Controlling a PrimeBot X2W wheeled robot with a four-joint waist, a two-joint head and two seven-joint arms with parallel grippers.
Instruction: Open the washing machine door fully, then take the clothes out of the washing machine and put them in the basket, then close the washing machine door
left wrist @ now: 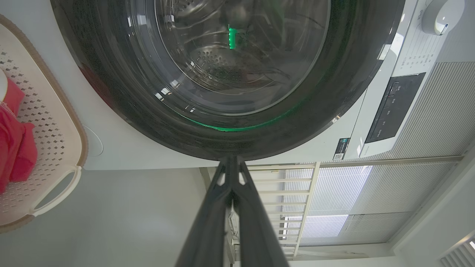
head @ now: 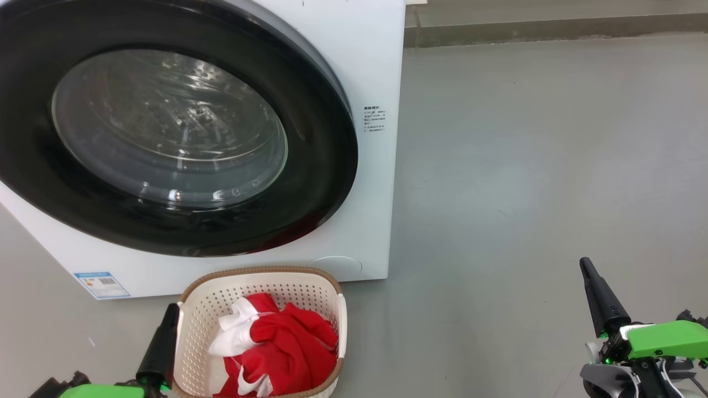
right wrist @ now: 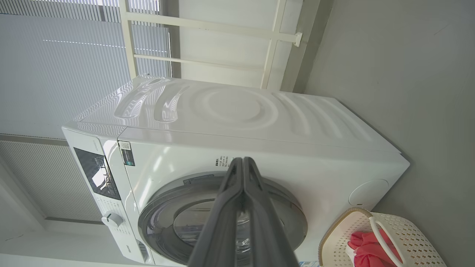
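Observation:
The white washing machine [head: 365, 66] stands at the upper left, and its round black-rimmed door [head: 166, 132] lies flat against the front, closed. Below it on the floor sits the cream basket [head: 337, 309] with the red and white clothes [head: 287, 342] inside. My left gripper [head: 170, 309] is shut and empty, just left of the basket's rim. My right gripper [head: 585, 265] is shut and empty too, low at the right, well away from the machine. In the left wrist view my shut left gripper [left wrist: 231, 160] points at the door [left wrist: 111, 92]. In the right wrist view my right gripper [right wrist: 242, 160] points toward the washing machine [right wrist: 230, 111].
Grey floor [head: 525, 166] stretches to the right of the machine up to a wall base. A white railing and ribbed blinds [right wrist: 55, 66] stand behind the washer. The control panel with its dial [right wrist: 111, 219] is on the machine's upper front.

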